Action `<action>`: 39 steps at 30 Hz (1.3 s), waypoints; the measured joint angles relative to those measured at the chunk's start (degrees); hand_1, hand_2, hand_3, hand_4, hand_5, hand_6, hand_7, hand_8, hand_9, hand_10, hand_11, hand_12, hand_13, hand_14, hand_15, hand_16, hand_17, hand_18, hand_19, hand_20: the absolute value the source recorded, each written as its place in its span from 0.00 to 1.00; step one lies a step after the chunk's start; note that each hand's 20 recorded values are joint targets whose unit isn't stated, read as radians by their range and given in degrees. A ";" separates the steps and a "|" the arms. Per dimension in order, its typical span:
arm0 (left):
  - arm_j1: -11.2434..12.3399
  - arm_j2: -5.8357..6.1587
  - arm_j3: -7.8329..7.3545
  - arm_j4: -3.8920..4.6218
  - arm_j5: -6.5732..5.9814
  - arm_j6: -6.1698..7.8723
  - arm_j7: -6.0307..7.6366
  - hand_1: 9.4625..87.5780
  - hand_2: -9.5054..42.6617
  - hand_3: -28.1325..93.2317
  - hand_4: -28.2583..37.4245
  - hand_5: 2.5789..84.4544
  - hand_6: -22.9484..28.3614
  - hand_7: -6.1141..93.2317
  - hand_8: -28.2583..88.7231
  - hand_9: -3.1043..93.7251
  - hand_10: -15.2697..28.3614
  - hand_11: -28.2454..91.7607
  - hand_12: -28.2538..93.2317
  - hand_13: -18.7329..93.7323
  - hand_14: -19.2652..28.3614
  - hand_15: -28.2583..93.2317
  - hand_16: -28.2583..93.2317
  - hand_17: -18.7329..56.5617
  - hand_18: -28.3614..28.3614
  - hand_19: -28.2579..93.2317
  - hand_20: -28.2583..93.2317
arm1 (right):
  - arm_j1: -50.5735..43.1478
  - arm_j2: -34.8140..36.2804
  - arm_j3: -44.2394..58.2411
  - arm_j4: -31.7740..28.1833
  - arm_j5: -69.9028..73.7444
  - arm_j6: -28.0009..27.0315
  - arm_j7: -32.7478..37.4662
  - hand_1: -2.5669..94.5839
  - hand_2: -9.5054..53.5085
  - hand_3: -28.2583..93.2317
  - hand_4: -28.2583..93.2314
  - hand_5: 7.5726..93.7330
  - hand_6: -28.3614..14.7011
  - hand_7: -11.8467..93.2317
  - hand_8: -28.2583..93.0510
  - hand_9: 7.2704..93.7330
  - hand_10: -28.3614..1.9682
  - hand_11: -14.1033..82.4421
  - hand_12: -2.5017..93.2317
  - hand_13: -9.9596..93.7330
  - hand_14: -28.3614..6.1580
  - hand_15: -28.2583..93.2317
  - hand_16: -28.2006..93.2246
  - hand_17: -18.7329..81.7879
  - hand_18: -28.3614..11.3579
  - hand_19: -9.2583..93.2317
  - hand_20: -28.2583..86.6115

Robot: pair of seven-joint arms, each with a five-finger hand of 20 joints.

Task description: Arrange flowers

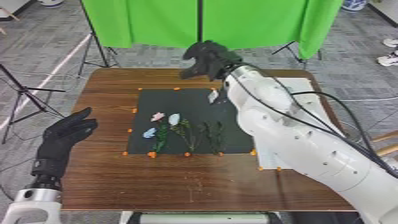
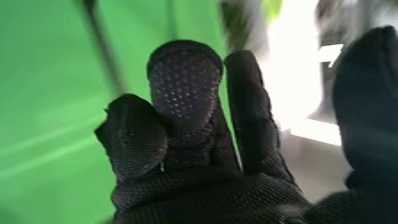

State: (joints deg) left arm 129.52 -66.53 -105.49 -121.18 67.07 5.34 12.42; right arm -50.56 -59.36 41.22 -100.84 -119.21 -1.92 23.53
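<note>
My right hand (image 1: 210, 57) is beyond the black mat, around the table's far edge, with nothing in its grasp. The right wrist view shows this right hand (image 2: 209, 185) with its fingers extended or loosely bent. On the mat lie a pink flower (image 1: 158, 116), a white flower (image 1: 174, 119) and a blue flower (image 1: 149, 133), their green stems pointing to the near side. Thin dark green stems (image 1: 214, 136) lie to their right. My left hand (image 1: 64, 136) is open and empty over the table's left edge.
The black mat (image 1: 191, 102) has orange markers around it on the brown table (image 1: 204, 185). A small white part of the mount is under my right wrist. My right arm passes over a white board (image 1: 269, 161). Green cloth (image 1: 147, 25) hangs behind the table.
</note>
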 measured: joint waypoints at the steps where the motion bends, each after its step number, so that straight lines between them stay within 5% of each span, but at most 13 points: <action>1: 0.11 -0.02 -0.08 -0.07 0.00 0.01 0.00 0.42 0.15 0.79 0.37 0.50 0.55 0.17 0.19 0.51 0.65 0.40 0.33 0.52 0.76 0.39 0.21 0.42 0.73 0.36 0.40 | -0.30 0.80 1.73 -0.03 -0.01 1.85 0.45 0.29 0.00 0.73 0.10 0.44 0.61 0.20 0.18 0.50 0.31 0.21 0.23 0.84 0.56 0.73 0.47 0.68 0.22 0.98 0.67; 11: 0.63 -0.32 -0.40 -0.27 0.06 0.01 -0.01 0.42 0.15 0.79 0.37 0.50 0.56 0.17 0.19 0.51 0.65 0.40 0.33 0.52 0.76 0.39 0.22 0.42 0.73 0.36 0.40 | -3.35 7.99 12.50 5.37 0.23 -5.57 8.32 0.28 0.00 0.71 0.12 0.50 0.61 0.21 0.18 0.63 0.31 0.29 0.26 0.84 0.52 0.75 0.46 0.67 0.18 0.99 0.66; 20: 0.47 -0.38 -0.35 -0.25 0.15 -0.24 -0.15 0.42 0.15 0.79 0.37 0.51 0.56 0.17 0.19 0.51 0.65 0.40 0.33 0.52 0.76 0.39 0.22 0.42 0.73 0.36 0.40 | -6.82 8.07 11.39 14.12 -1.06 -3.74 9.78 0.34 0.00 0.74 0.11 0.57 0.64 0.24 0.17 0.69 0.36 0.35 0.29 0.86 0.56 0.76 0.47 0.70 0.19 1.00 0.68; 39: 0.43 -0.48 -0.40 -0.21 0.15 -0.90 -0.36 0.42 0.15 0.79 0.37 0.50 0.55 0.17 0.19 0.52 0.65 0.40 0.33 0.52 0.76 0.39 0.22 0.42 0.73 0.35 0.40 | -12.70 8.04 12.28 18.21 -2.37 -2.85 12.36 0.41 0.00 0.77 0.10 0.60 0.68 0.28 0.15 0.70 0.41 0.38 0.29 0.87 0.60 0.77 0.47 0.71 0.22 1.00 0.69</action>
State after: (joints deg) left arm 129.96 -67.01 -105.89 -121.39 67.23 4.44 12.06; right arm -63.26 -51.31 53.50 -82.63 -121.58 -4.76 35.89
